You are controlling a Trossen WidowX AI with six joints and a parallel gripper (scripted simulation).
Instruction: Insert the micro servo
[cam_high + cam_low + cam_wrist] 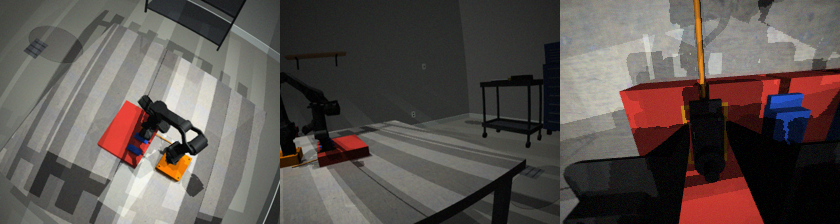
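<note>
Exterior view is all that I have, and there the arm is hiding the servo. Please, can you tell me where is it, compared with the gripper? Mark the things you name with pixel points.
Observer: In the wrist view, the black servo [707, 130] is between the fingers of the gripper [146, 137] [328, 148] [707, 127], with parts of a yellow outline [684, 114] showing on both sides of it.
Operator: Thank you. And how many blue servos are beside it, please?
Observer: The top view shows two blue servos [135, 149] [787, 122], side by side on the red deck [116, 128] [350, 143] [715, 205].

Our segmented black arm [175, 118] [301, 87] has rounded joint housings. Its orange base plate [174, 173] [298, 153] is squarish, with small dark holes at its two, six and nine o'clock corners.
</note>
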